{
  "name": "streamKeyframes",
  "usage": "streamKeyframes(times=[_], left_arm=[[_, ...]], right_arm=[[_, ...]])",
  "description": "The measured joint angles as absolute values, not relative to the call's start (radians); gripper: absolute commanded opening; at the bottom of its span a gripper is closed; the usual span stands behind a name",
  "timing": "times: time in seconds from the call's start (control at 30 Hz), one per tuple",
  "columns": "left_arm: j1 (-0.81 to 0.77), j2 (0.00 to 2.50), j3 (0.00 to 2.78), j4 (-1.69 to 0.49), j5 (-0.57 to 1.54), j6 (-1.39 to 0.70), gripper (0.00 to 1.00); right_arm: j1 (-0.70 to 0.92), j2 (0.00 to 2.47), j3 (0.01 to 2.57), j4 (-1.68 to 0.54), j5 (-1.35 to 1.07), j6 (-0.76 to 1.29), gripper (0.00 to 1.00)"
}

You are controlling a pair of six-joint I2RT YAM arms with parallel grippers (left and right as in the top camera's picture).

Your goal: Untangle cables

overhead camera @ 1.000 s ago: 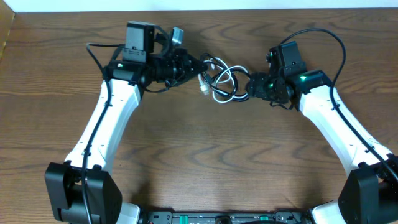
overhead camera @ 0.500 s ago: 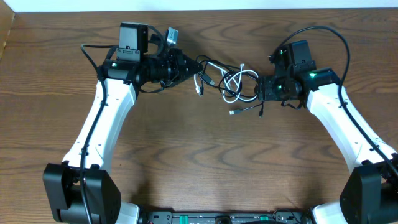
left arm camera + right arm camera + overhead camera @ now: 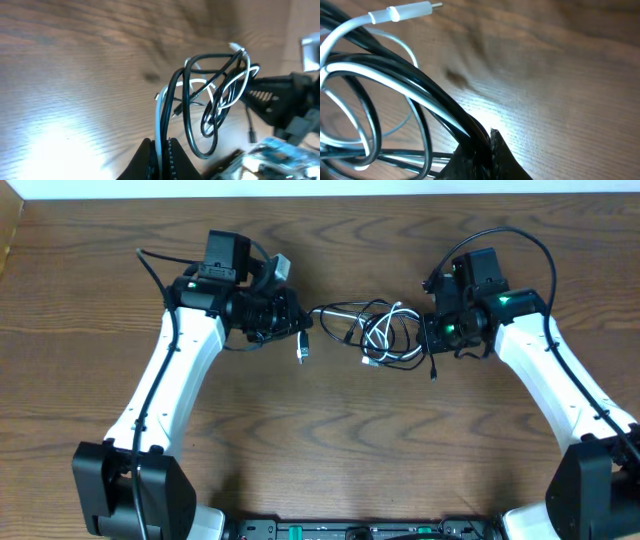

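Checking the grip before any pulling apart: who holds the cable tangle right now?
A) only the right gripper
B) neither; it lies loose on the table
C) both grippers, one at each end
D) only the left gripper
C: the left gripper is shut on the cables at one end of the tangle, and the right gripper pinches the strands at the other end.
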State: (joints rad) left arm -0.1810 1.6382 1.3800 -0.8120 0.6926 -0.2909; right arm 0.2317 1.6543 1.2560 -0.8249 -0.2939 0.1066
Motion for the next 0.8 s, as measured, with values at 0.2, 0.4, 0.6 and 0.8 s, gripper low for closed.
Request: streamKeyframes(times=[0.2,0.4,0.6,0.8], left_arm=[[-0.235,1.638,1.38,-0.814,0.641,-0.192,0.51],[-0.275,1.638,1.378,-0.803,0.625,-0.175,0.54],[-0.315,1.663,1.373,-0.787,0.625,-0.175,0.54],[-0.369,1.771,1.367,-0.682,0.625,-0.175,0.54]], right_arm=[[0.232,1.658,1.255,-0.846,-0.296,0.101,0.01],[0.233,1.658,1.255,-0.836,-0.308,0.101,0.01],[0.239,1.658,1.255,-0.814,-0.357,0.101,0.01],[0.24,1.658,1.255,-0.793,-0.442,0.097,0.01]])
